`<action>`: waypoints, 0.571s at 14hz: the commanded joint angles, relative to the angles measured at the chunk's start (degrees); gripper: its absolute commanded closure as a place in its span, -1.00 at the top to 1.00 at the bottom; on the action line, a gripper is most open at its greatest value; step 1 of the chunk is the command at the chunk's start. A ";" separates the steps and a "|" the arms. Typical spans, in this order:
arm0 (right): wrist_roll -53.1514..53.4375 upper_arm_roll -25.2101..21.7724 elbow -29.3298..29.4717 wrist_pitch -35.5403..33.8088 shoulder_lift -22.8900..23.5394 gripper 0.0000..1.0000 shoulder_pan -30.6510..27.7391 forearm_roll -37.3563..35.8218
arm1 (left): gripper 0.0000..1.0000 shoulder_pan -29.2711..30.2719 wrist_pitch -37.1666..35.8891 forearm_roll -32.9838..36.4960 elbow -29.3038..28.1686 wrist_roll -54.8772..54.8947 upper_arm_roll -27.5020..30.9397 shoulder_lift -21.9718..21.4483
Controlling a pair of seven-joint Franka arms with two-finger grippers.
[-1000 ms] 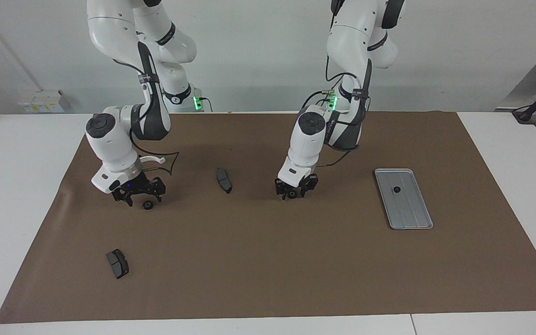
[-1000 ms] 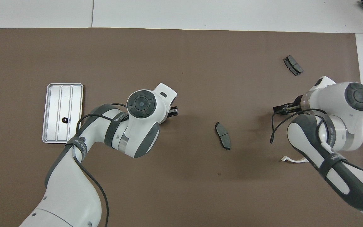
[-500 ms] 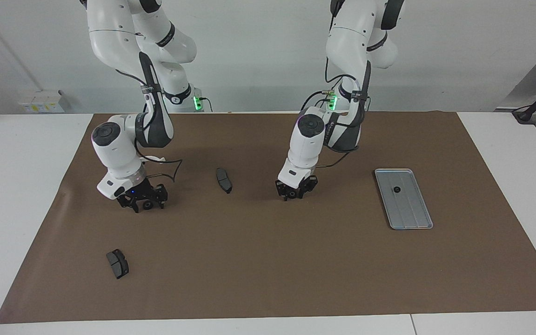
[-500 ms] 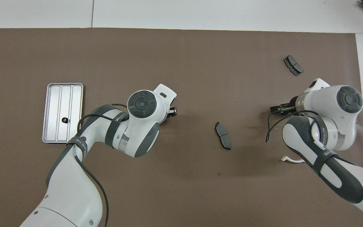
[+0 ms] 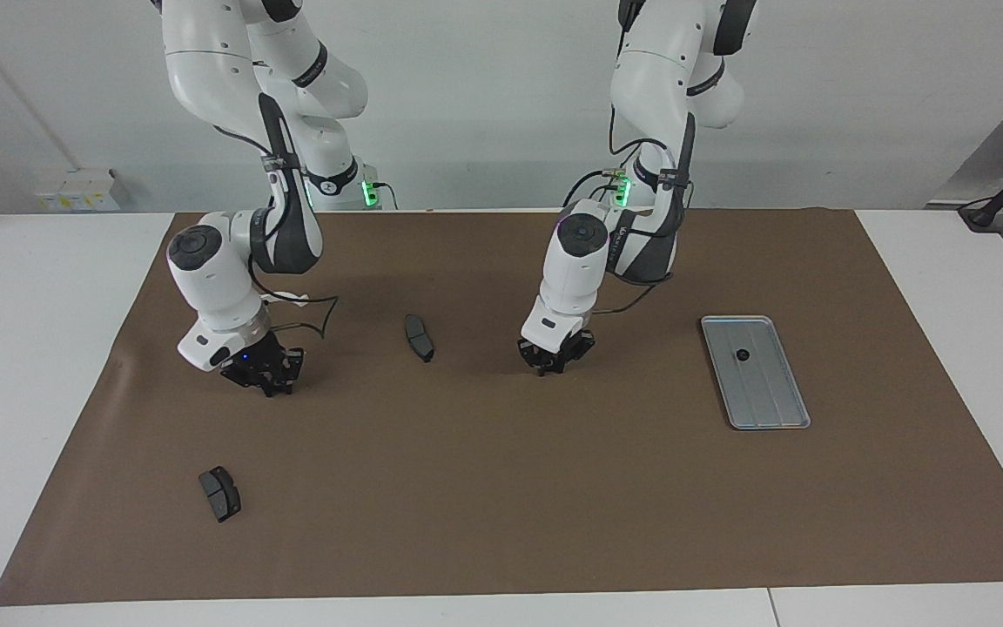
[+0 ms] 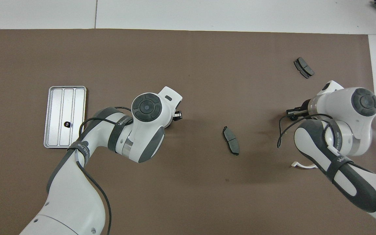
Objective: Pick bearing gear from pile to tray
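The silver tray (image 5: 764,394) lies toward the left arm's end of the brown mat, with one black ring (image 5: 742,354) in it; the overhead view shows the tray (image 6: 58,107) and that ring (image 6: 67,124) too. My left gripper (image 5: 554,360) is down at the mat near its middle, its fingers drawn together on a small black ring hidden between them. My right gripper (image 5: 268,378) is down at the mat toward the right arm's end, closing on another black ring. In the overhead view both hands (image 6: 176,115) (image 6: 293,113) are mostly under their wrists.
One dark grey pad (image 5: 419,337) lies between the two grippers. A second pad (image 5: 220,493) lies farther from the robots than the right gripper. A white half-ring bracket (image 6: 302,165) lies partly under the right arm, nearer to the robots.
The right gripper came down to the ring that lay below it and is closing on it. The left gripper's open fingers closed on the ring between them.
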 commanded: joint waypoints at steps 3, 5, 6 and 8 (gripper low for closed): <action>-1.05 0.82 0.77 -2.87 -1.35 -0.79 -0.48 1.56 | -0.84 2.84 -2.91 0.70 1.95 -0.33 0.65 -1.64; 1.58 0.99 1.91 -2.78 -1.27 -0.83 0.92 1.56 | -0.85 5.74 -5.38 0.70 3.80 1.77 0.65 -1.91; 2.98 0.91 2.96 -2.69 -1.00 -0.84 2.06 1.56 | -0.84 8.19 -5.56 0.70 3.72 4.31 0.65 -2.35; 7.10 0.91 5.25 -2.34 -0.39 -0.85 5.31 1.56 | -0.85 12.68 -8.09 0.61 3.37 11.50 0.56 -4.10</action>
